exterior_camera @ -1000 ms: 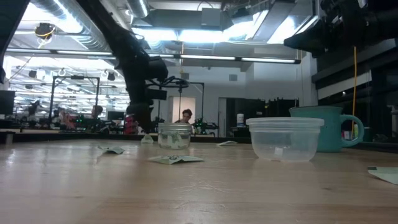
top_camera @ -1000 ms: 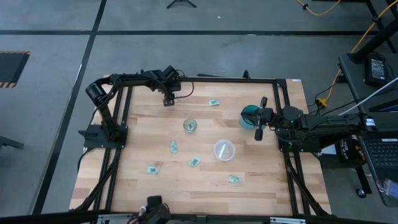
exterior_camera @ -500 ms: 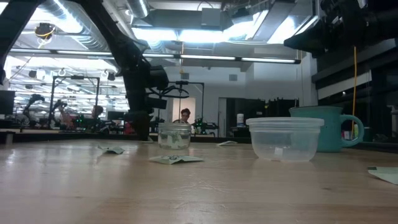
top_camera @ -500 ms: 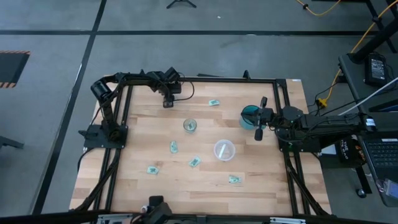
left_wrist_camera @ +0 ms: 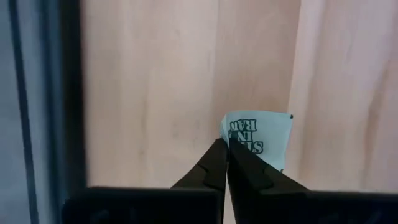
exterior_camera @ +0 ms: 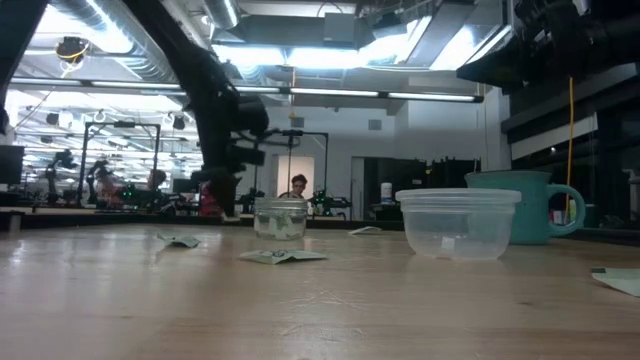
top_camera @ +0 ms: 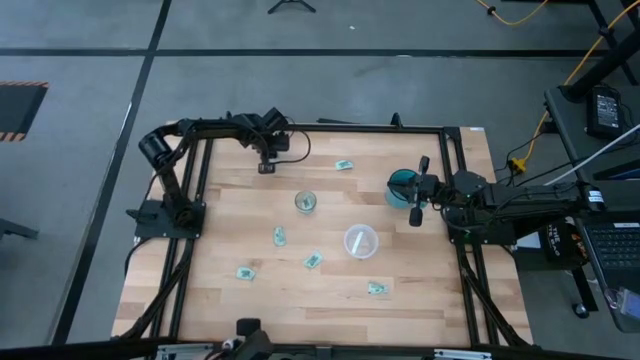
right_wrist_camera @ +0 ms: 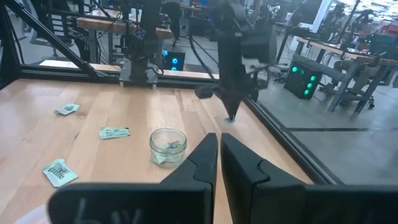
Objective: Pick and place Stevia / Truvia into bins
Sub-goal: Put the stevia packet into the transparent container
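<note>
My left gripper [top_camera: 266,167] is at the table's far left, shut on a light green Stevia packet [left_wrist_camera: 258,138]. Several more packets lie flat on the wood, among them one [top_camera: 344,164] by the far edge, one [top_camera: 279,237] mid-table and one [top_camera: 376,288] toward the near edge. A small glass jar [top_camera: 305,202] with a packet inside stands at the middle, and a wider clear plastic cup [top_camera: 360,241] stands to its right and nearer. My right gripper [top_camera: 415,215] waits shut at the right, beside a teal mug. My left gripper pinches the packet's near edge [left_wrist_camera: 231,142] between its two fingertips, coming from above and pointing down. The rest of the packet sticks out past the fingertips over the wood. Whether it is clear of the table, I cannot tell.
A teal mug [top_camera: 402,186] stands at the right, close to my right gripper. The table's black frame rail [left_wrist_camera: 68,93] runs just beside my left gripper. Bare wood lies between the jar and the far left corner.
My left gripper has dipped to the table at the far left, then come up a little. The packet that lay on the wood below it no longer shows there in the low view.
</note>
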Robot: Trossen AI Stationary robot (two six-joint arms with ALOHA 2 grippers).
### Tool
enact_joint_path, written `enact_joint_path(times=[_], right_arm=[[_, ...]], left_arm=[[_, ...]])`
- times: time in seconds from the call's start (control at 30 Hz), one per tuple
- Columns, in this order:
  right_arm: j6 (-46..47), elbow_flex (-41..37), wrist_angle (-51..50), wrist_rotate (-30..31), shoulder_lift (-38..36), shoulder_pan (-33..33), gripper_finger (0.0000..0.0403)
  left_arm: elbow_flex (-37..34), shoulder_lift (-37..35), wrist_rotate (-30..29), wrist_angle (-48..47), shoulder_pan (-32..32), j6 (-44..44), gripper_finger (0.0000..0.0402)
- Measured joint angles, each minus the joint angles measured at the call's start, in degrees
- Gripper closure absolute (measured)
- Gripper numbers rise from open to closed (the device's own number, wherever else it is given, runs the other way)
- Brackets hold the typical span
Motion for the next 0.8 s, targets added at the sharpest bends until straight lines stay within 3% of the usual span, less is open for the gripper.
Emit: enact_joint_path(times=[0.33,0.63,0.8], right_arm=[[-1.41,0.0,0.26,0.02,0.0,-0.02,0.0377],[-1.57,0.0,1.27,0.02,0.0,-0.02,0.0377],[-1.43,0.02,1.75,0.01,0.0,-0.02,0.0377]], left_arm=[[0.01,-15.83,4.62,-0.2,-2.24,-8.8,0.04],[-2.01,-26.96,18.65,3.86,-8.25,-16.8,0.04],[-7.8,-29.73,14.36,12.13,-14.93,-21.18,0.04]])
